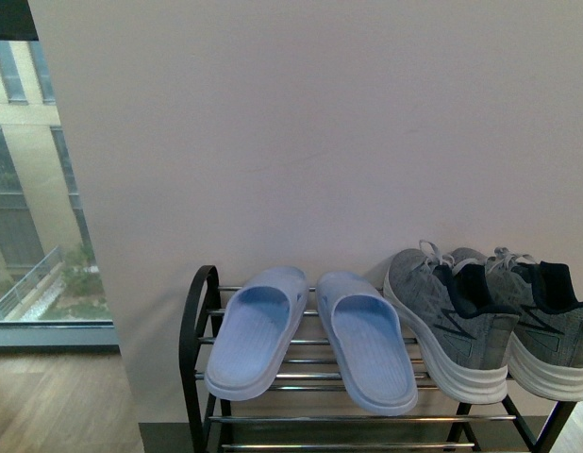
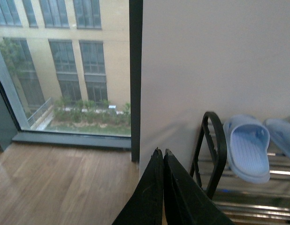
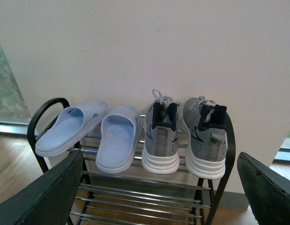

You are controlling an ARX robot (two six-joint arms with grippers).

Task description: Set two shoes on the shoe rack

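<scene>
Both pairs are being carried by the top tier of the shoe rack (image 1: 199, 311): light-blue slippers (image 1: 310, 335) toward the left end, grey sneakers (image 1: 490, 321) toward the right end, heels facing the robot. The slippers are being seen angled apart with their heels overhanging the front chrome bar; the sneakers are being seen side by side, touching, toes against the wall (probably pushed back so the soles are being supported by more bars). Left gripper (image 2: 163, 157) is being held clear of the rack, beside its arched end, fingers (image 2: 154, 187) pressed together and nothing pinched. Right gripper (image 3: 159, 187) is being held back in front of the rack, fingers (image 3: 46, 192) spread wide, empty. Task is being judged as done, since nothing is being gripped; the slipper overhang is being judged a slight slip risk
</scene>
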